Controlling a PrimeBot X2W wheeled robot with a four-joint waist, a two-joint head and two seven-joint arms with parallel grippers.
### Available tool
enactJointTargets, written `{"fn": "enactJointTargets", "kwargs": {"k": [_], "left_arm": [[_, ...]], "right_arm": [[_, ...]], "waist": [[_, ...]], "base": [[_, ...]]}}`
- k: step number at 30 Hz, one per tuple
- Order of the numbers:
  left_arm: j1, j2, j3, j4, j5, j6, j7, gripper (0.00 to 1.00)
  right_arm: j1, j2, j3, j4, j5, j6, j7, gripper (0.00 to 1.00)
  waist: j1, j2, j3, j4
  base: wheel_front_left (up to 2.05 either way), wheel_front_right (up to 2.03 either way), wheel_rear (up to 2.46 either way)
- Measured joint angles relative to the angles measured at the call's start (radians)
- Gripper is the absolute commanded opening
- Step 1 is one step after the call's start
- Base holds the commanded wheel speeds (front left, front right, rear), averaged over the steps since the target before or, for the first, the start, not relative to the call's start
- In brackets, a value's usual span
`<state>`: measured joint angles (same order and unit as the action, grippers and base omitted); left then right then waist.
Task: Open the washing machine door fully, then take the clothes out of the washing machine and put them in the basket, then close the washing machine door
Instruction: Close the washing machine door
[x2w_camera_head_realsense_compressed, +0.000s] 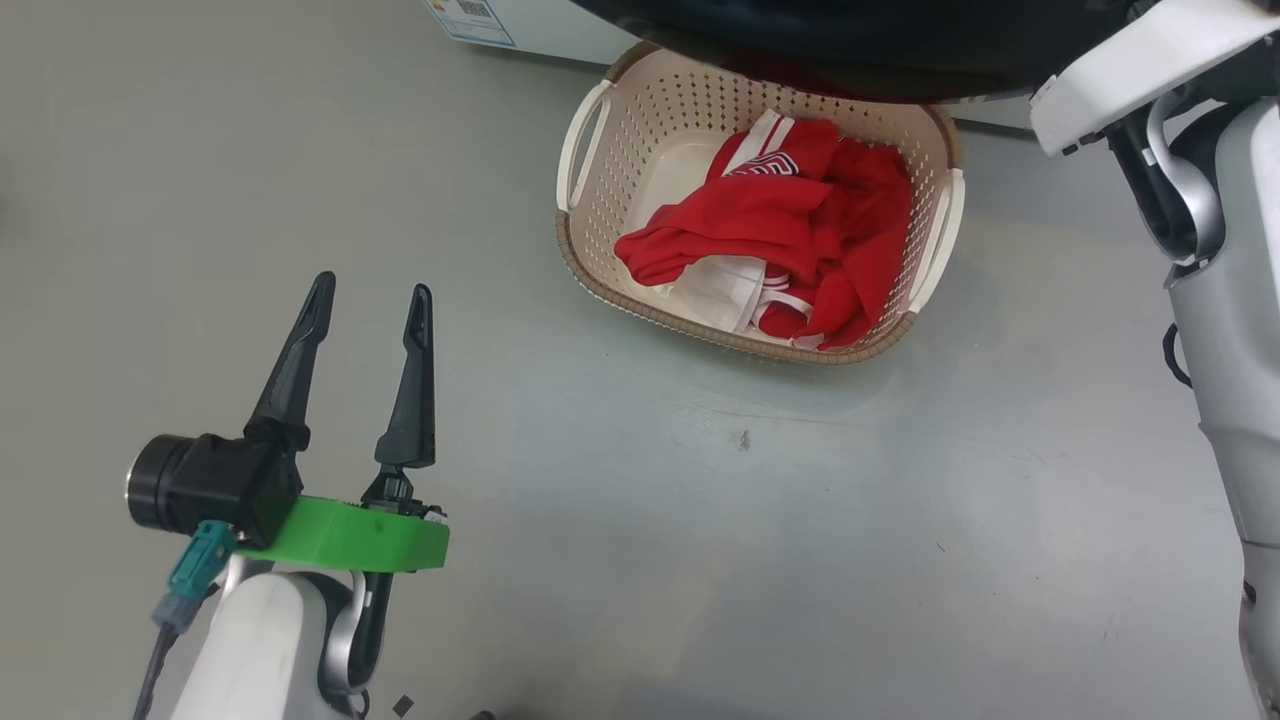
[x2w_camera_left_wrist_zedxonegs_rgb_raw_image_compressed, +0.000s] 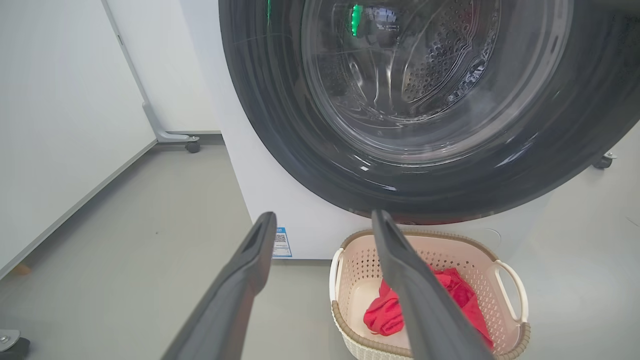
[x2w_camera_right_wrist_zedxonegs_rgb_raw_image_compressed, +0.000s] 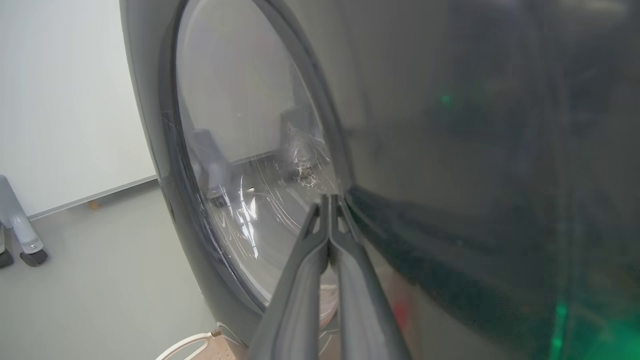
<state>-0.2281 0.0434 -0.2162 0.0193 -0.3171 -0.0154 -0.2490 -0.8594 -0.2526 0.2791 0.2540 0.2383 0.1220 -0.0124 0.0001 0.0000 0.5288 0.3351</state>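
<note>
Head view: my left gripper (x2w_camera_head_realsense_compressed: 371, 286) sits at the lower left above the grey floor (x2w_camera_head_realsense_compressed: 700, 500), its fingers spread wide with nothing between them. It is well apart from the basket (x2w_camera_head_realsense_compressed: 640, 305). The basket stands on the floor just in front of the washing machine (x2w_camera_head_realsense_compressed: 560, 30), and its far end lies under the dark lower edge of the washing machine door (x2w_camera_head_realsense_compressed: 850, 40). The clothes (x2w_camera_head_realsense_compressed: 790, 215) lie inside the basket, red with a white part, bunched toward its right half. A blue sticker (x2w_camera_head_realsense_compressed: 470, 20) shows on the machine's white front at the top left. My pale right forearm (x2w_camera_head_realsense_compressed: 1130, 60) reaches up past the top right corner.

Left wrist view: same wide, empty fingers, pointing toward the foot of the machine. The door faces me and its black rim surrounds the glass bowl (x2w_camera_left_wrist_zedxonegs_rgb_raw_image_compressed: 400, 75), through which I see the steel drum (x2w_camera_left_wrist_zedxonegs_rgb_raw_image_compressed: 440, 65). I cannot tell whether the door is latched. The basket with the red clothes sits just below the door.

Right wrist view: my right gripper (x2w_camera_right_wrist_zedxonegs_rgb_raw_image_compressed: 330, 197) has its fingers pressed together, holding nothing. The tips sit where the glass meets the black rim. I cannot confirm contact
</note>
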Motion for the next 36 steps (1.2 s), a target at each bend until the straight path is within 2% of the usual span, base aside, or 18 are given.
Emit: {"fn": "enactJointTargets", "kwargs": {"k": [9, 19, 30, 36], "left_arm": [[-0.02, -0.004, -0.006, 0.019, 0.0, 0.0, 0.0, 1.0], [-0.03, -0.007, -0.002, 0.026, -0.007, 0.0, -0.003, 1.0], [-0.041, -0.01, 0.0, 0.025, -0.007, 0.0, -0.003, 1.0], [-0.043, -0.011, 0.01, 0.032, -0.007, 0.0, -0.003, 1.0]], "right_arm": [[-0.069, -0.015, -0.019, 0.086, 0.0, 0.0, -0.002, 0.0], [-0.153, -0.017, -0.088, 0.177, 0.03, -0.012, -0.012, 0.0], [-0.198, -0.01, -0.089, 0.251, 0.035, -0.011, -0.039, 0.0], [-0.202, 0.002, -0.072, 0.298, 0.036, -0.01, -0.088, 0.0]], "waist": [[0.0, 0.0, 0.012, 0.012], [-0.0001, 0.0, 0.013, 0.027], [-0.0001, 0.0, 0.015, 0.031], [-0.0001, 0.0, -0.001, 0.021]], "base": [[0.0, 0.0, 0.0], [0.0, 0.0, 0.0], [0.0, 0.0, 0.0], [0.0, 0.0, 0.0]]}}
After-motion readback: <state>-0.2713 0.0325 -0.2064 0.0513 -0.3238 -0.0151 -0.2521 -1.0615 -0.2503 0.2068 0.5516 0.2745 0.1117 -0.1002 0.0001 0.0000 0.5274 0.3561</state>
